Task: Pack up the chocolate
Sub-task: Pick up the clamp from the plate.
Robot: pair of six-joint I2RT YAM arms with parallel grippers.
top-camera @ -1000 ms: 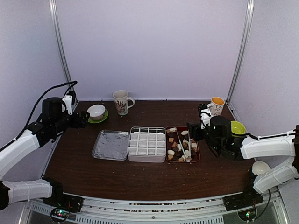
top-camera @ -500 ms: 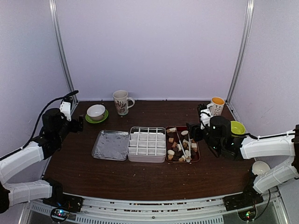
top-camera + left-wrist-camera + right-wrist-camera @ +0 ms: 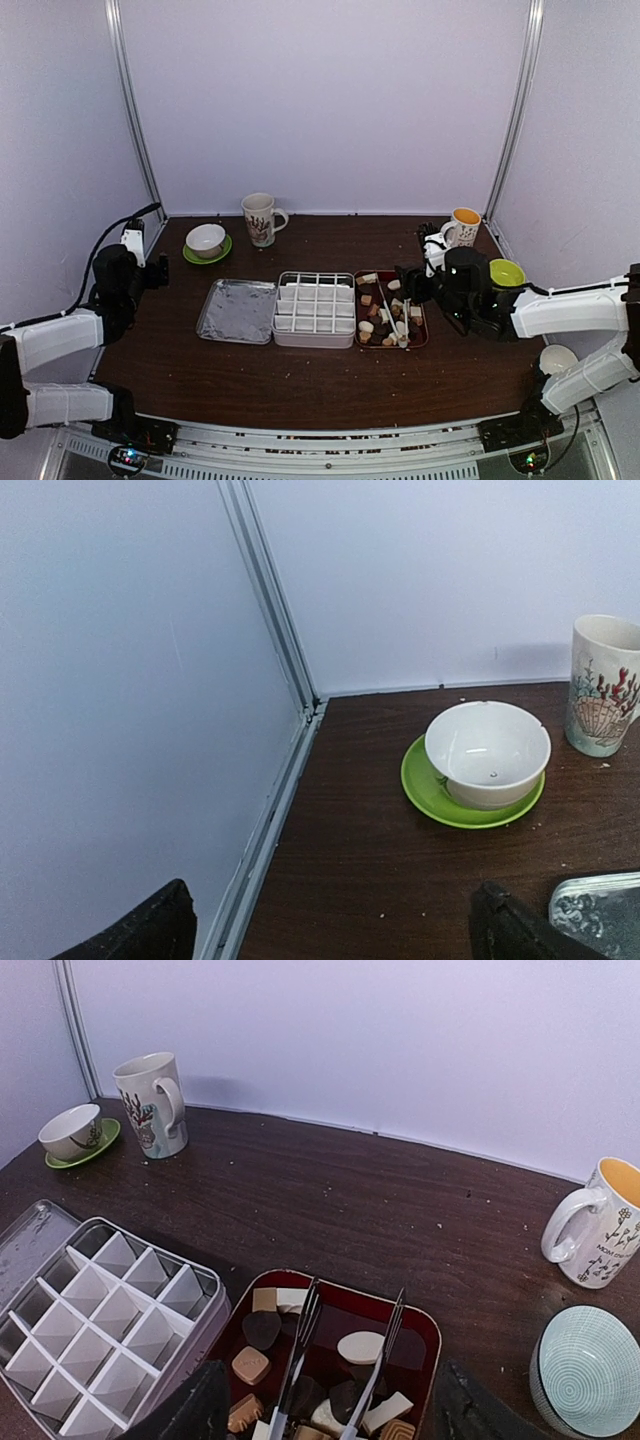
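The chocolate (image 3: pixel 362 1346) is several small brown, tan and white pieces lying in a dark red tray (image 3: pixel 425 1325), seen mid-table (image 3: pixel 424 340) from above. Metal tongs (image 3: pixel 305 1335) rest on the pieces, tips pointing to the back. My right gripper (image 3: pixel 330 1385) hangs open over the tray's near end. Its fingers stand either side of the tongs' arms, with a gap to each. A white gridded box (image 3: pixel 110 1310) with bare cells sits left of the tray. My left gripper (image 3: pixel 330 925) is open with nothing between its fingers, over the table's far left (image 3: pixel 160 270).
The box's metal lid (image 3: pixel 238 310) lies left of it. A white bowl on a green saucer (image 3: pixel 487 752) and a shell mug (image 3: pixel 605 685) stand back left. An orange-lined mug (image 3: pixel 595 1222) and a ribbed bowl (image 3: pixel 590 1370) stand right. The side wall's rail (image 3: pixel 270 810) runs close by.
My left arm has drawn back toward the left wall and the near edge, away from the bowl. The right arm has barely moved.
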